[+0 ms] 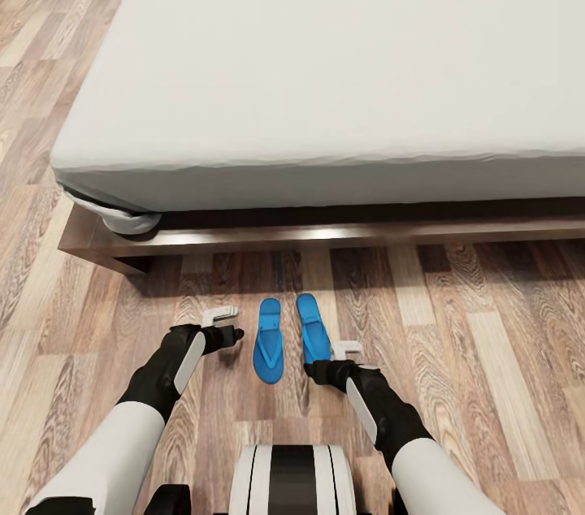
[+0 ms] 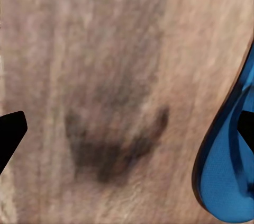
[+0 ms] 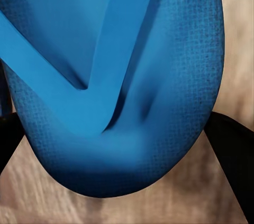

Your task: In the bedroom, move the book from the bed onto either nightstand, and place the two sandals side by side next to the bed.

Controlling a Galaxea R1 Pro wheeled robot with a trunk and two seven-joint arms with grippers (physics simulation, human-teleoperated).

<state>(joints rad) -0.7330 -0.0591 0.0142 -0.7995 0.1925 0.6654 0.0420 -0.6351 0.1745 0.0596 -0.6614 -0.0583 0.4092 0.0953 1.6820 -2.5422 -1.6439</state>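
Two blue sandals lie side by side on the wood floor in front of the bed (image 1: 341,68). The left sandal (image 1: 268,340) lies free; its edge shows in the left wrist view as the left sandal (image 2: 227,176). My left gripper (image 1: 236,322) hovers open just left of it, over bare floor, fingers (image 2: 10,134) wide apart. My right gripper (image 1: 329,361) sits at the toe end of the right sandal (image 1: 313,326). In the right wrist view that sandal's toe end lies between the dark fingers (image 3: 233,155), which touch its sides. The book and the nightstand are out of view.
The bed's dark wooden frame (image 1: 325,237) runs across just beyond the sandals' heels, with the pale mattress above it. A white rounded object (image 1: 130,218) sits at the bed's left corner. Wood floor (image 1: 487,336) stretches to both sides. My base (image 1: 291,478) stands right behind the sandals.
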